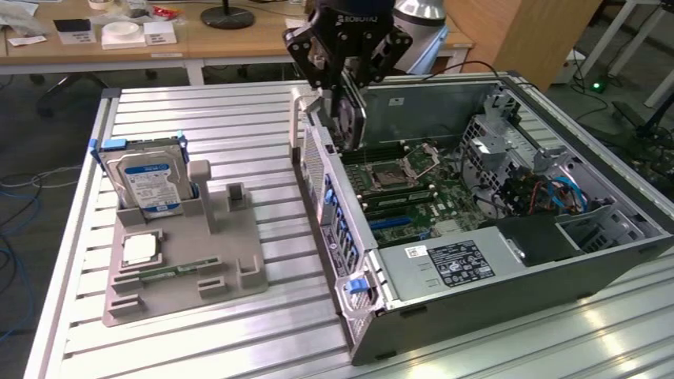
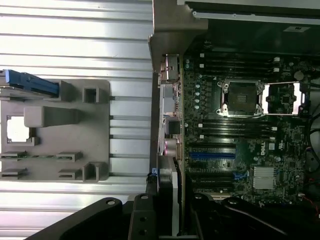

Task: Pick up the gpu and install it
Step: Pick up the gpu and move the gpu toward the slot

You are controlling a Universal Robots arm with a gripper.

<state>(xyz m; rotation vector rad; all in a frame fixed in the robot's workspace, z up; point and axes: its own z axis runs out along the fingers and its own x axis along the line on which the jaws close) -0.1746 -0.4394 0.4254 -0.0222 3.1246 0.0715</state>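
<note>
Black metal pincer (image 1: pixel 346 96) on the robot arm is clamped on the gpu (image 1: pixel 351 126), a thin, dark, flat circuit card with a silvery bracket edge. The card is held upright and clear of the tabletop (image 1: pixel 211 339), a silvery surface of ribbed aluminium slats. It hangs at the far end of an open grey desktop computer case (image 1: pixel 506 276) lying on its side, just inside the case's perforated wall on the exterior view's left. In the wrist view the card's lower edge lies along that wall, beside the green motherboard (image 1: pixel 421 201) and not in any slot. The bare silver processor socket (image 1: pixel 406 170) sits near the board's far end, and a blue expansion slot (image 2: pixel 212 155) lies uncovered on the board. Well apart, on the exterior view's left, a grey plastic parts holder (image 1: pixel 179 268) rests on the slats. It carries a thick silver hard drive with a blue-white label (image 1: pixel 147 178) standing on edge at its far end. A small square silver processor chip (image 1: pixel 140 249) lies flat nearer the camera.
</note>
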